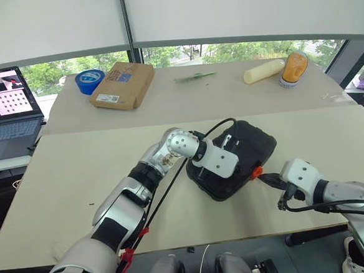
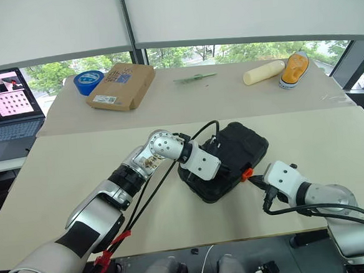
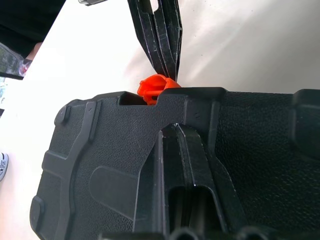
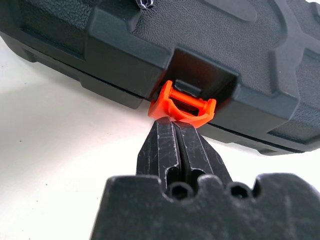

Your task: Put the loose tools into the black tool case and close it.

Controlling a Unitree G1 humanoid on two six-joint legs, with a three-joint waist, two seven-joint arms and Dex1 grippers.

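Far left, at the edge of the pale surface [image 1: 78, 175]: an open laptop [image 1: 8, 111]. Behind it along the back: a blue tape roll [image 1: 90, 80], then a brown cardboard box [image 1: 123, 84] lying flat just beside the roll. Further right along the back: a thin green stick [image 1: 195, 77], a cream cylinder [image 1: 264, 71], an orange and white object [image 1: 294, 68], hard to identify from here.

Near the middle of the surface: the black tool case [image 2: 224, 161], lid down, lying at a slant, textured shell up. On top of the case: the left gripper [image 3: 195, 200], reaching in from the left, jaws pressed together and resting flat on the lid, holding nothing.

On the case's near right edge: the orange latch [image 4: 182, 106], sticking out from its recess, apparently not snapped flat. Touching the latch from the right: the right gripper [image 4: 176, 131], jaws pressed together with no gap, tips against the underside of the orange tab, nothing pinched between them. Black cable looping over the left arm and across the case.
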